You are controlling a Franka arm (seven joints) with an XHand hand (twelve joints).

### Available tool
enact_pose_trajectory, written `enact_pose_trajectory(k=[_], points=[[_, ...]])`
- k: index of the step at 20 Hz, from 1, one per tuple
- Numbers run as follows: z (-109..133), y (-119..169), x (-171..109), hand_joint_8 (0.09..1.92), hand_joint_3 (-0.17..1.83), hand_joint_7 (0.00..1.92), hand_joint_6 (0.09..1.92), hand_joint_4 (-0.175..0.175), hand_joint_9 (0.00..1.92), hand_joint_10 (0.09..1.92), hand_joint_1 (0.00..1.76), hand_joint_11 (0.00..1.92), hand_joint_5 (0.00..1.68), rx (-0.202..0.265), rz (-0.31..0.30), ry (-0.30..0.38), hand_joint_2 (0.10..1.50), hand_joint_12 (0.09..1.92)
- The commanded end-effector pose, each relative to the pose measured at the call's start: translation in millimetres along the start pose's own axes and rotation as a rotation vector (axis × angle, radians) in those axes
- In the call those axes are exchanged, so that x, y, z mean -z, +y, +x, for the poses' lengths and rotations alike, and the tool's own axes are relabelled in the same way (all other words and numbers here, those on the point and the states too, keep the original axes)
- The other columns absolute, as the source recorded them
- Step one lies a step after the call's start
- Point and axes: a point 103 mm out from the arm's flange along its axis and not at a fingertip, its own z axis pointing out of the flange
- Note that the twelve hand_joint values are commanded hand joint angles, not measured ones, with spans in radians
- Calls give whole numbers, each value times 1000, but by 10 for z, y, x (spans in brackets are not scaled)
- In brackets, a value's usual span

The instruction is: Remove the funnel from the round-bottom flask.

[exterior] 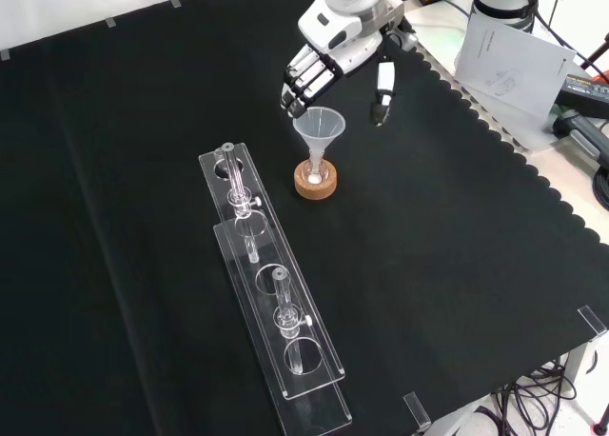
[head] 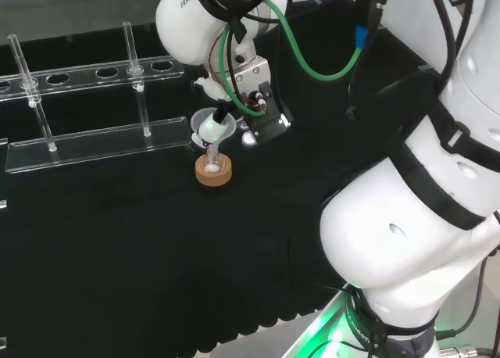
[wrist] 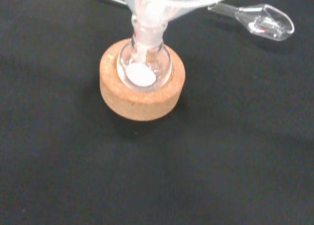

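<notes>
A clear funnel (exterior: 319,127) stands with its stem in the neck of a small round-bottom flask (exterior: 315,170). The flask rests on a cork ring (exterior: 315,184) in the middle of the black cloth and holds a little white powder (wrist: 141,75). In the head view the funnel (head: 212,124) sits above the cork ring (head: 213,173). The hand (exterior: 335,60) hangs just behind and above the funnel's rim. Its fingers (exterior: 297,82) are on one side and its thumb (exterior: 383,98) on the other, spread apart and holding nothing. The wrist view looks past the funnel (wrist: 162,1) onto the flask (wrist: 145,67).
A clear plastic rack (exterior: 271,293) with upright glass tubes stands to the left of the flask in the front view. A small clear glass piece (wrist: 260,21) lies on the cloth near the ring. Papers (exterior: 514,55) and cables sit past the cloth's scalloped edge.
</notes>
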Motion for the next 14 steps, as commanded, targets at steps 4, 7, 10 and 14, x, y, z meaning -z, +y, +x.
enact_pose_trajectory(k=[4,7,10,14], points=[[-13,119,-208,254,153,0,87,-54,0,898,467,244,43,7,27,0,692,1551],[-12,145,-241,251,152,0,87,-55,0,897,467,243,42,9,25,-3,693,1552],[-21,173,-248,250,152,0,87,-55,0,899,473,244,41,6,19,-3,697,1554],[-26,216,-242,250,156,0,87,-55,0,906,521,249,39,8,25,-6,713,1554]])
